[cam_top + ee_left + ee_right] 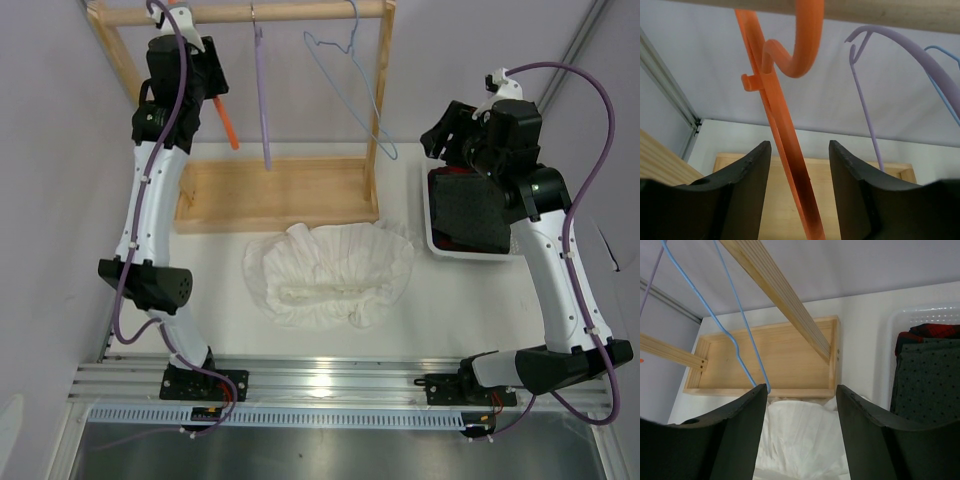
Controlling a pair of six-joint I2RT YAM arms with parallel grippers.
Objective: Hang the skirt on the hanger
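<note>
The white ruffled skirt (330,272) lies crumpled on the table in front of the wooden rack, and its top edge shows in the right wrist view (805,440). The orange hanger (226,120) hangs by its hook from the rack's rail at the left. My left gripper (212,88) is raised to it and stands open. In the left wrist view the hanger's arm (785,135) runs down between the jaws of the left gripper (800,145), with a gap on each side. My right gripper (445,135) hovers open and empty by the bin.
The wooden rack has a top rail (300,12) and a shallow base tray (275,195). A lilac hanger (263,100) and a pale blue wire hanger (350,90) hang on the rail. A white bin (440,250) at the right holds dark folded cloth (470,215).
</note>
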